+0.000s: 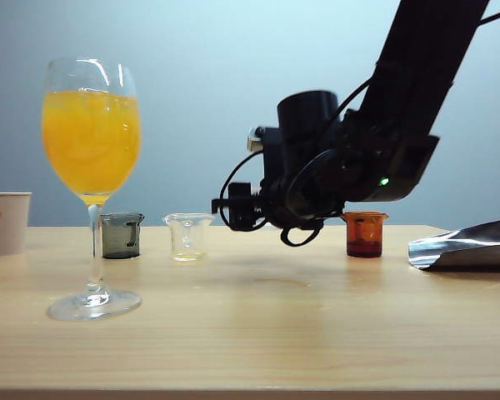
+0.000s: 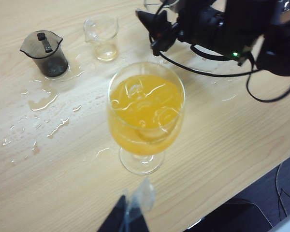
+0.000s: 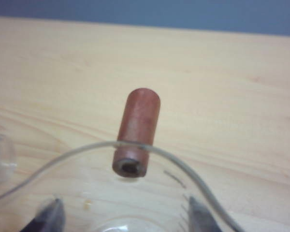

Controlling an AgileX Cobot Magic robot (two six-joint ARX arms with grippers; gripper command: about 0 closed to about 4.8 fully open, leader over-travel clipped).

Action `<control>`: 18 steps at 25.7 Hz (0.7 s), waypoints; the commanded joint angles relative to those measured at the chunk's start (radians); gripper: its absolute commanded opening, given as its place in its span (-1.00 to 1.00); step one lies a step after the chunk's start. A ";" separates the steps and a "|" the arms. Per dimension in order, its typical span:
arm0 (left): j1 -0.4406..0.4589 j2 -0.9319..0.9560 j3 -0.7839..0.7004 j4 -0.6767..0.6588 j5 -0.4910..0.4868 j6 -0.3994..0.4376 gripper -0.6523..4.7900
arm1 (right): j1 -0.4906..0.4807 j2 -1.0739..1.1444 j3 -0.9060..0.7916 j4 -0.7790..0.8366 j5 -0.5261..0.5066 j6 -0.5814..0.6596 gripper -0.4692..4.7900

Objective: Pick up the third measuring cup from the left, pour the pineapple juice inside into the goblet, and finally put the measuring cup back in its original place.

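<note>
Right claw clamped on the third measuring cup, mid-table

In the exterior view the right gripper [image 1: 233, 208] hangs low over the table [image 1: 258, 333], with the goblet [image 1: 92, 167] out at its 9 o'clock, filled with orange-yellow drink [image 1: 90, 142]. An amber cup [image 1: 365, 234] stands at the claw's 3 o'clock. The right wrist view shows the third measuring cup [image 3: 135, 130] between the fingers [image 3: 199, 218], one jaw set against each side and the reddish-brown stub handle pointing away. Whether the cup's base rests on the wood is hidden. The left gripper [image 2: 125, 217] hovers well above the table, looking down on the goblet. Its jaws are shut on nothing.
</note>
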 commanded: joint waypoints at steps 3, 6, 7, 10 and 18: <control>0.000 -0.003 0.005 0.007 0.001 -0.003 -0.78 | -0.022 0.035 0.065 -0.036 0.011 0.005 -0.42; 0.000 -0.003 0.005 0.008 0.001 -0.003 -0.78 | -0.035 0.061 0.095 -0.045 0.005 0.009 -0.42; 0.000 -0.003 0.005 0.008 0.001 -0.003 -0.78 | -0.039 0.067 0.105 -0.063 0.005 0.009 -0.42; 0.000 -0.003 0.005 0.007 0.001 -0.003 -0.78 | -0.040 0.074 0.113 -0.104 0.003 0.009 -0.42; 0.000 -0.003 0.005 0.008 0.001 -0.003 -0.78 | -0.046 0.075 0.112 -0.217 0.006 0.061 -0.41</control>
